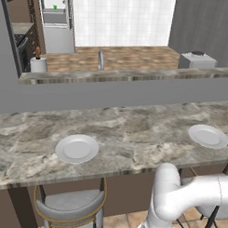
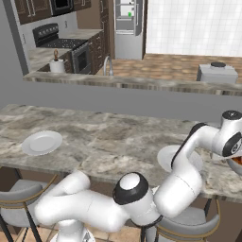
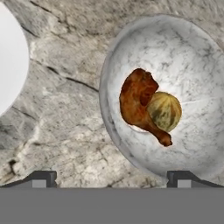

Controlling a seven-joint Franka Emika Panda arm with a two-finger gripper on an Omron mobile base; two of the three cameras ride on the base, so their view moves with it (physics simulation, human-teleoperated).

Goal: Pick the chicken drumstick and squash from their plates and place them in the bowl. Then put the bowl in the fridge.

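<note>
Hand view, looking straight down: the bowl (image 3: pixel 166 98) stands on the marble bench (image 3: pixel 61 122) and holds the chicken drumstick (image 3: pixel 139 105) with the squash (image 3: pixel 164 111) resting against it. The hand (image 3: pixel 111 178) hovers above the bowl's near rim, fingers spread wide and gripping nothing. Both plates (image 1: pixel 77 148) (image 1: pixel 208 136) lie bare, so the loading appears done. The fridge (image 1: pixel 55 16) stands open across the kitchen, ready for the bowl.
</note>
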